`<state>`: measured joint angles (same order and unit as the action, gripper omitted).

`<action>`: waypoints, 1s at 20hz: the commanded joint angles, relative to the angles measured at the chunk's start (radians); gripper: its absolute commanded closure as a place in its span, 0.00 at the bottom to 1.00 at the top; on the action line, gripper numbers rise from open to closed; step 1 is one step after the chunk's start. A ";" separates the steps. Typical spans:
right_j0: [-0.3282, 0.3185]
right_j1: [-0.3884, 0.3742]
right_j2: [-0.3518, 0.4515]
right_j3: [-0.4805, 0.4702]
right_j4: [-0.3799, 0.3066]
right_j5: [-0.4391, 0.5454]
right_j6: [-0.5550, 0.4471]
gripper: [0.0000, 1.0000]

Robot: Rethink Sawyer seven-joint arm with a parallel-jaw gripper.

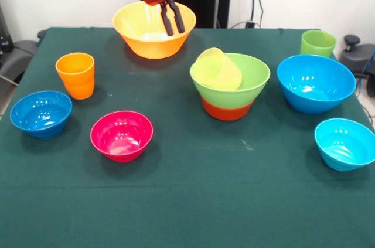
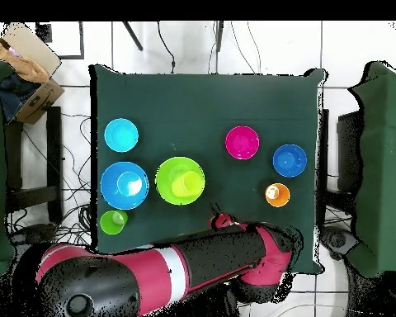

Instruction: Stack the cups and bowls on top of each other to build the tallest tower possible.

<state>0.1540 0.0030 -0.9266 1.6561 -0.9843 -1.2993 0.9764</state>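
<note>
The tower stands mid-table: the light green bowl (image 1: 249,84) (image 2: 167,175) sits in the orange-red bowl (image 1: 227,110), and the pale yellow cup (image 1: 218,70) (image 2: 186,183) lies tilted inside it. My gripper (image 1: 175,30) (image 2: 219,220) hangs over the big yellow-orange bowl (image 1: 146,40) at the far side, its fingers close together and empty. The arm hides that bowl in the overhead view. The orange cup (image 1: 75,74) (image 2: 276,195), green cup (image 1: 318,43) (image 2: 113,222), magenta bowl (image 1: 122,135) (image 2: 242,142), big blue bowl (image 1: 316,82) (image 2: 124,185), small dark blue bowl (image 1: 41,113) (image 2: 289,160) and small cyan bowl (image 1: 345,143) (image 2: 120,134) stand apart.
The dark green table cloth (image 1: 187,201) covers the table. Cables and black equipment stand behind the far edge. A cardboard box (image 2: 24,70) sits off the table.
</note>
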 commanded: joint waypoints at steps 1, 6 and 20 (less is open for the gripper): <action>0.023 0.067 0.041 -0.090 0.140 0.125 -0.449 0.00; 0.023 0.113 0.011 -0.094 0.199 0.111 -0.520 0.00; -0.150 0.311 0.164 -0.286 0.255 0.095 -0.248 0.00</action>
<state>0.0298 0.2180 -0.9649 1.5502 -0.8165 -1.2993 0.7712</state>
